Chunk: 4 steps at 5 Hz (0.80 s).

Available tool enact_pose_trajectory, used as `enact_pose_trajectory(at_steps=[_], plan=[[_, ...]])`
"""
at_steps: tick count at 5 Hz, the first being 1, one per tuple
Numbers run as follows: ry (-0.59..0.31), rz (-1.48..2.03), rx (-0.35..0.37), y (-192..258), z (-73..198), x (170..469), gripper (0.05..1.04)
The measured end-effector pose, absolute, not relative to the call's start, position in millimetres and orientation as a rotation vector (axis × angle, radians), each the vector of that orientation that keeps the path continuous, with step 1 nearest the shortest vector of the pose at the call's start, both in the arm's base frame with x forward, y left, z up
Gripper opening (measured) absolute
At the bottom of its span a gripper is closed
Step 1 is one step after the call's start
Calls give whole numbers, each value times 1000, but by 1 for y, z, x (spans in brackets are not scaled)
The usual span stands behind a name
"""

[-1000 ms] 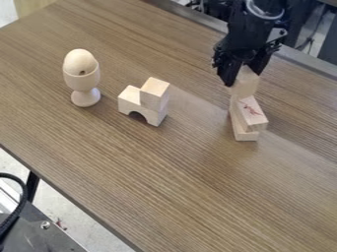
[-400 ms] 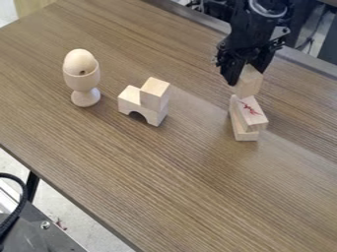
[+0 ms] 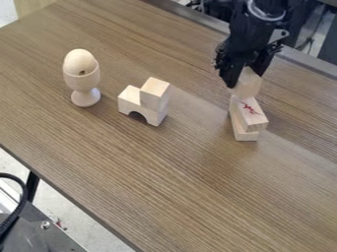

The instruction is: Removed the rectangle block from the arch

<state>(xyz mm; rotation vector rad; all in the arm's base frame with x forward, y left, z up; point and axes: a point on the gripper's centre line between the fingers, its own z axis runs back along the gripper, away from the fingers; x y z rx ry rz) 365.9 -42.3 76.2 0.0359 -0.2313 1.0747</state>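
Camera view: the black two-finger gripper (image 3: 244, 79) hangs down between one and two o'clock from the middle. It is pinching a pale wooden block (image 3: 247, 87), with a finger on each side. The low part of that block sticks out under the fingers, right by the top end of a little pile. I can't tell if it touches the pile.

The pile is at three o'clock. It has a pale wooden block with a red squiggle (image 3: 251, 113) lying on a long, pale wooden bottom block (image 3: 245, 136). The two are a bit crooked, so some of the bottom one pokes out.

Just off the middle, toward ten or eleven o'clock, stands a pale wooden arch block (image 3: 132, 100) with a round bite cut out of its bottom. A small, pale, box-shaped wooden block (image 3: 155, 94) sits on its four o'clock end. I can't tell if the task's rectangle block is this one or the one in the gripper.

At ten o'clock, a pale wooden egg (image 3: 80, 62) sits upright in a pale wooden egg cup (image 3: 83, 82). All these things are at the brown wood-grain table (image 3: 164, 187). A bendy black cable (image 3: 23, 197) curls by the table's edge at eight o'clock.
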Motion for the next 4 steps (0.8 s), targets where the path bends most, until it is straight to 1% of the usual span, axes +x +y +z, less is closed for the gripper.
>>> enact_pose_trajectory(at_steps=[4], plan=[[-223, 1082, 39, -47, 68, 363, 564]])
